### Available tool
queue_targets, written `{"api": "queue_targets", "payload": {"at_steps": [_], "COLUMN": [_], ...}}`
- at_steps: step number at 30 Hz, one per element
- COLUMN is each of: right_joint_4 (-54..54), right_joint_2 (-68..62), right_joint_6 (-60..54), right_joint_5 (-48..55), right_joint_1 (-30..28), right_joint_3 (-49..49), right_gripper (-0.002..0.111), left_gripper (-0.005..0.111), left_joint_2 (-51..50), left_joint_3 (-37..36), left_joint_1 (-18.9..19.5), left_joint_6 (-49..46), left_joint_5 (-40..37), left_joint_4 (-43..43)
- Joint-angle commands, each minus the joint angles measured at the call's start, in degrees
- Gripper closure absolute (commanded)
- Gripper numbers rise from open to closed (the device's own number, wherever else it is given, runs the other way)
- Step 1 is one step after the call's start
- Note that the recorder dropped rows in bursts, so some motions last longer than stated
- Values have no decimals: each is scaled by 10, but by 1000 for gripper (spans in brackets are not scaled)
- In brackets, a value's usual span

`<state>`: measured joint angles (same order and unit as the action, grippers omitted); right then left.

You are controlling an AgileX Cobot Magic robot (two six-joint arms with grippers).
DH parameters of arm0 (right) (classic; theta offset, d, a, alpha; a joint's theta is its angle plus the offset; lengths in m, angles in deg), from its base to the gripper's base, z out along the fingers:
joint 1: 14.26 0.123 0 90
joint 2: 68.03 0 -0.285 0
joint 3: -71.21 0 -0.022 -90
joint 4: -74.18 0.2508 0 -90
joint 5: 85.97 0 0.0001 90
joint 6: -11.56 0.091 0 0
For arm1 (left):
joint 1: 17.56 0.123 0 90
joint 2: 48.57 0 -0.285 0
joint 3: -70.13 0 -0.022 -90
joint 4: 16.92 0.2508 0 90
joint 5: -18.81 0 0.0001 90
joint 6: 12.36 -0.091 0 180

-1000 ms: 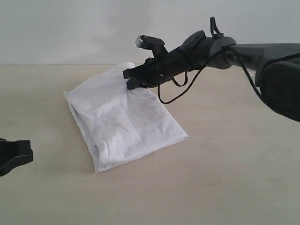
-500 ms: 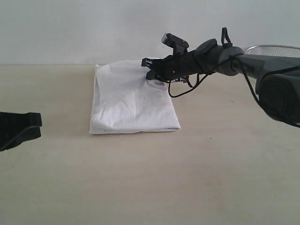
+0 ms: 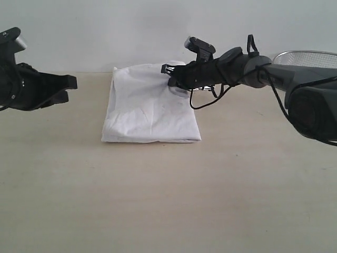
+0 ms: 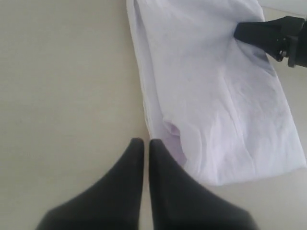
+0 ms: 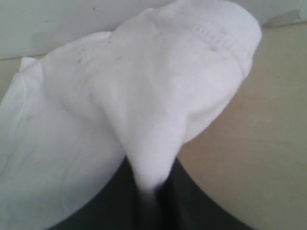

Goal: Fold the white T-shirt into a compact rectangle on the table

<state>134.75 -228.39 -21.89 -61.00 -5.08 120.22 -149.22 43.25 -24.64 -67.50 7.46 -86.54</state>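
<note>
The white T-shirt [image 3: 150,108] lies folded into a rough rectangle on the table [image 3: 168,200], toward the back. My right gripper [image 3: 169,75] is shut on a pinched fold of the shirt [image 5: 163,120] at its far right corner, and the cloth rises in a cone into the jaws. My left gripper [image 3: 69,87] hangs above the table to the left of the shirt, shut and empty. In the left wrist view its fingers [image 4: 143,143] point at the shirt's near left edge [image 4: 211,100], with the right gripper [image 4: 240,32] pressed on the far corner.
A silver wire-mesh basket [image 3: 305,54] stands at the back right, behind the right arm. A pale wall runs behind the table's far edge. Bare tabletop spreads in front of the shirt.
The right gripper has dragged the shirt back and squared it from a slanted lie into a straight rectangle. The left arm rose from the lower left and moved toward the shirt.
</note>
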Motion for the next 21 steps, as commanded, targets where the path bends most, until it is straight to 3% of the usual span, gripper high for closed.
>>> {"api": "queue_targets", "payload": {"at_steps": [1,5,9,14,15,17,18,19,21], "right_joint_4": [3,-3,-32,-156,-189,-238,-254,-253,-253], "right_joint_2": [1,9,30,73,79,94,103,106,110], "right_joint_6": [-27,-28,-26,43,83,150,156,151,147], "right_joint_5": [39,62,85,153,167,210,264,290,354], "right_joint_1": [-3,-5,-21,-69,-79,-105,-130,-140,-161], "right_joint_3": [20,25,25,25,25,25,25,25,25], "right_gripper": [85,44,41,42,45,62,93,108,108], "left_gripper": [102,102,102,102,102,102,102,102,102], "left_joint_2": [-38,-55,-55,-56,-58,-71,-95,-113,-181], "left_joint_3": [45,65,65,67,69,85,112,131,205], "left_joint_1": [1,5,22,64,72,89,102,107,119], "left_joint_6": [-13,-19,-19,-45,-54,-71,-79,-79,-79], "left_joint_5": [-14,-15,-16,-7,-2,-1,-8,-12,-61], "left_joint_4": [-4,2,4,4,4,4,4,3,0]}}
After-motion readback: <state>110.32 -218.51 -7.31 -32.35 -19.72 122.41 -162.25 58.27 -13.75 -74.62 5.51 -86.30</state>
